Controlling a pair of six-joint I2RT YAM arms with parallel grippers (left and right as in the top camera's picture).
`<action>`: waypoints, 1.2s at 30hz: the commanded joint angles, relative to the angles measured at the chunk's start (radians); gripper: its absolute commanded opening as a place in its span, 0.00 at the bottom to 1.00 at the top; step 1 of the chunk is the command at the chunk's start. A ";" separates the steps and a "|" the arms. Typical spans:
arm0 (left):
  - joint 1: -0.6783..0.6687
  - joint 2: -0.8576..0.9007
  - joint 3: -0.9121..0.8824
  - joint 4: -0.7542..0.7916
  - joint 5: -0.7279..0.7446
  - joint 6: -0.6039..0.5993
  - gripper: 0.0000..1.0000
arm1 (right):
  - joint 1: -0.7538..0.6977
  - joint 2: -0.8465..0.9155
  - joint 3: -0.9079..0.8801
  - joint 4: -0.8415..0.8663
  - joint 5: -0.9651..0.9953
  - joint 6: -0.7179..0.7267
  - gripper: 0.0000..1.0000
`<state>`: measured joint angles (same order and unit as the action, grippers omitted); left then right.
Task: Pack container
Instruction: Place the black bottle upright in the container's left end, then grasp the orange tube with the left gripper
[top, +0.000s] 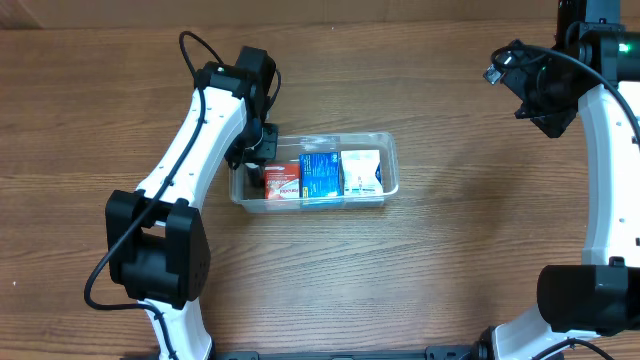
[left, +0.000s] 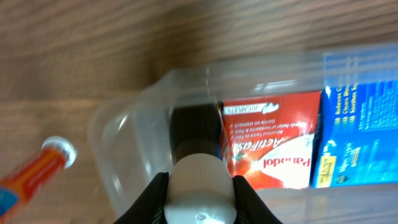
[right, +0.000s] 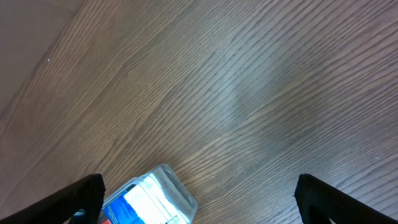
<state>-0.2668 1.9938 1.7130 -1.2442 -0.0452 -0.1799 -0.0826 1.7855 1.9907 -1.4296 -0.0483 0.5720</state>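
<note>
The clear plastic container (top: 391, 152) lies mid-table and holds a red box (top: 282, 183), a blue box (top: 320, 176) and a white box (top: 361, 172) side by side. My left gripper (top: 256, 165) is shut on a dark bottle with a white cap (left: 198, 183), held over the container's empty left end (left: 124, 127) next to the red box (left: 267, 143). The blue box (left: 360, 137) lies beyond it. My right gripper (top: 535, 95) is open and empty, high at the far right. Its view shows a corner of the container (right: 180, 194) between the spread fingers (right: 199, 186).
An orange tube with a white cap (left: 53, 157) lies on the wooden table just outside the container's left end. It is hidden under the left arm in the overhead view.
</note>
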 joint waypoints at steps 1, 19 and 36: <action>-0.002 -0.011 -0.004 0.039 0.088 0.072 0.07 | 0.000 -0.005 0.006 0.003 -0.006 0.000 1.00; 0.030 -0.014 0.365 -0.336 0.086 0.031 0.58 | 0.000 -0.005 0.006 0.003 -0.006 0.000 1.00; 0.477 -0.254 -0.071 -0.238 0.068 0.053 0.67 | 0.000 -0.005 0.006 0.003 -0.006 0.000 1.00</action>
<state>0.1959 1.7206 1.7924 -1.5562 -0.0322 -0.1600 -0.0826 1.7855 1.9907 -1.4303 -0.0490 0.5724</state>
